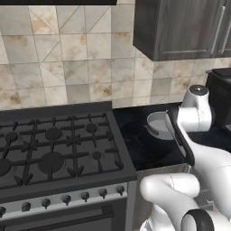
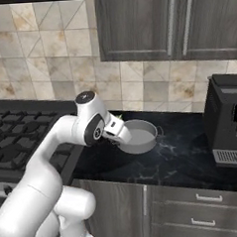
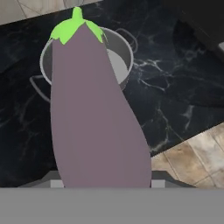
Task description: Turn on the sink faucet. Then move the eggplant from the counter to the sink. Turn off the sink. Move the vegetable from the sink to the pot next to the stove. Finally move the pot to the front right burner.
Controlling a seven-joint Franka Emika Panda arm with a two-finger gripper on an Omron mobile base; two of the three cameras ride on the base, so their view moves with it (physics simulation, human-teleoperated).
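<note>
Purple eggplant point(image 3: 94, 113) clamped in pincer point(image 2: 120, 133), above grey pot point(image 2: 137, 136) on counter point(image 2: 187, 158).

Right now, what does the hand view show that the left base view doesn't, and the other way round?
Hand view alone: the eggplant, pale purple with a green cap, held close before the camera and pointing toward the pot.

Left base view alone: the stove with its burners and knobs, and the tiled wall.

Both: the grey pot on the black marble counter.
</note>
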